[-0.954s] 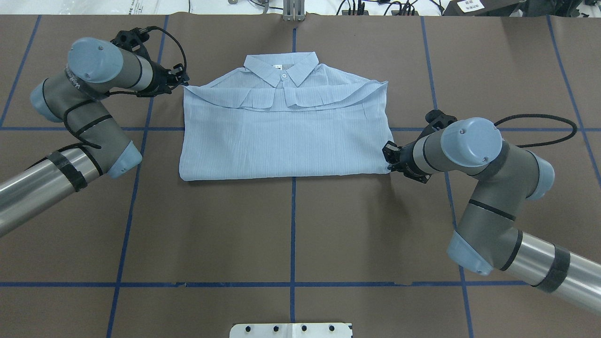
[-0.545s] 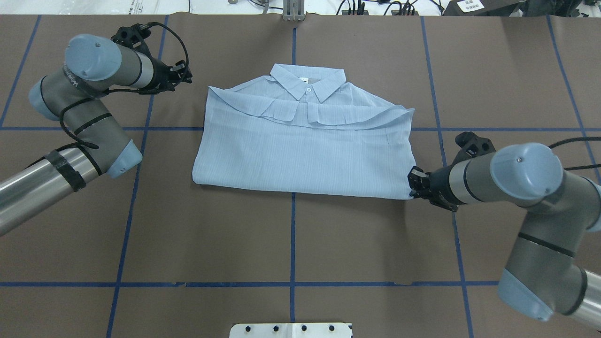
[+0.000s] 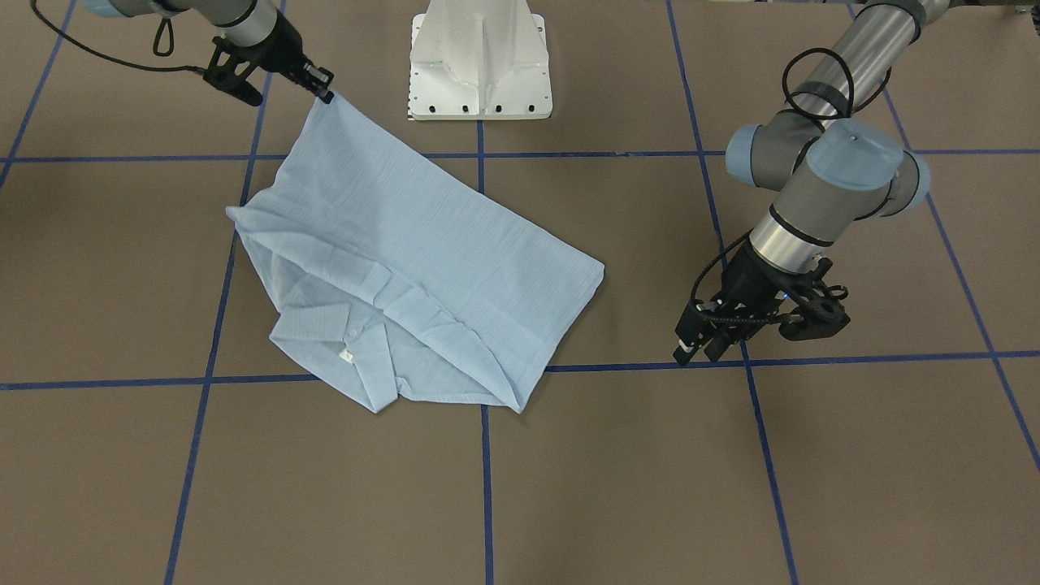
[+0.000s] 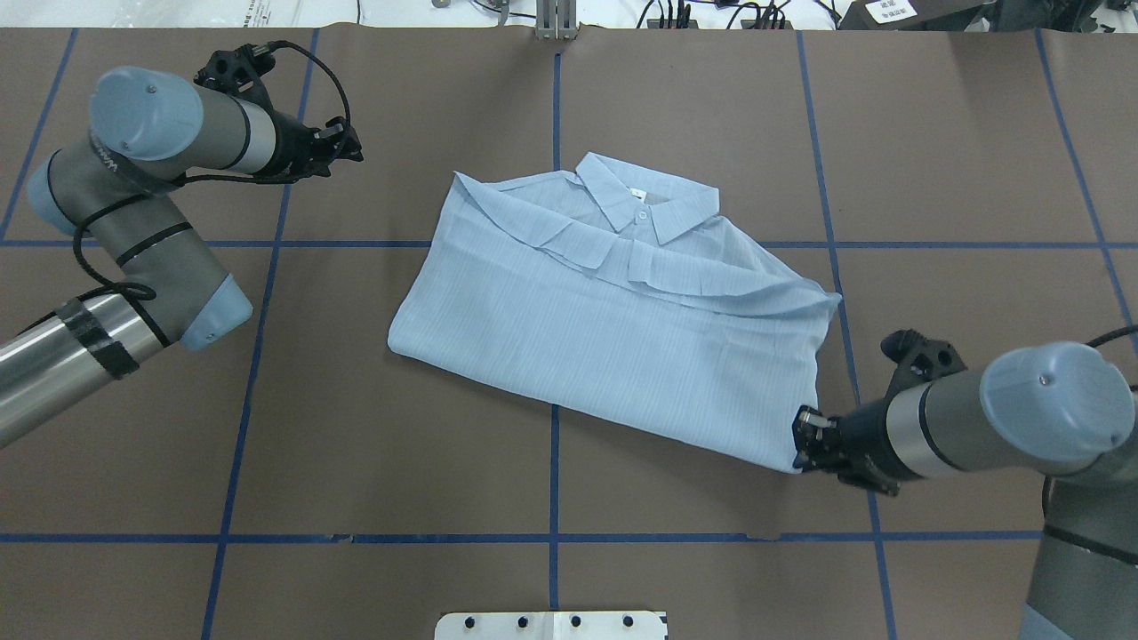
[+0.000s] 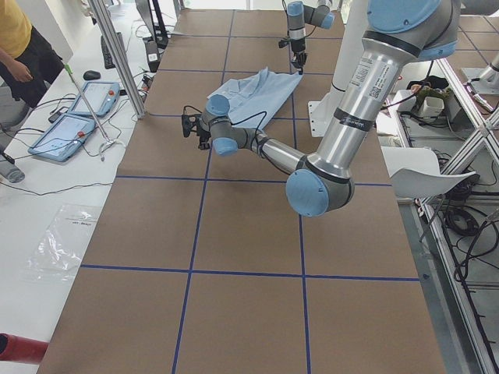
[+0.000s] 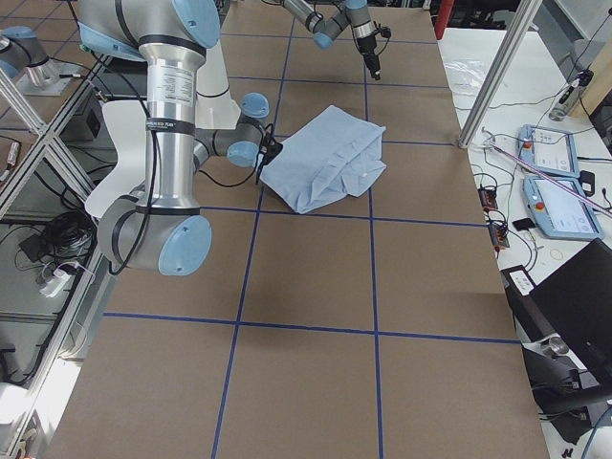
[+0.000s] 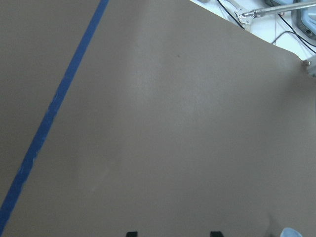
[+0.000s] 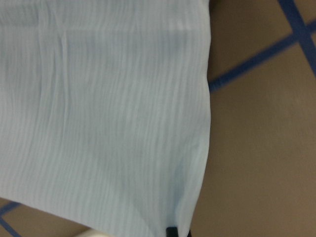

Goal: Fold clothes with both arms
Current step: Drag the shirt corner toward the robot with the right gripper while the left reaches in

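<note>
The pale blue shirt (image 4: 613, 338) lay folded on the brown counter (image 4: 356, 444), near its middle, across the centre line of blue tape (image 4: 554, 462). It lay slanted. The collar (image 4: 647, 197) pointed to the far side, away from the robot, and the folded lower edge ran obliquely, with its right end closer to the robot than its left end. Below the collar the sleeves were folded across the front, and a small white button (image 4: 641, 215) and a white label (image 4: 637, 192) showed at the neck.

The right arm (image 4: 1022, 418) reached in low from the robot's right. Its jaws were closed on the near right corner of the shirt, pinching the cloth at the very tip. In the right wrist view the fabric filled most of the picture and one dark fingertip (image 8: 171, 231) sat on its edge. That corner was lifted off the counter.

The left arm (image 4: 160, 133) was at the far left side, well apart from the shirt. Its jaws pointed down over bare counter just beside a blue line. They stood apart, with nothing between them; the left wrist view showed the two tips and brown counter.

The white base (image 3: 481, 57) of the robot stood at the counter's edge.
</note>
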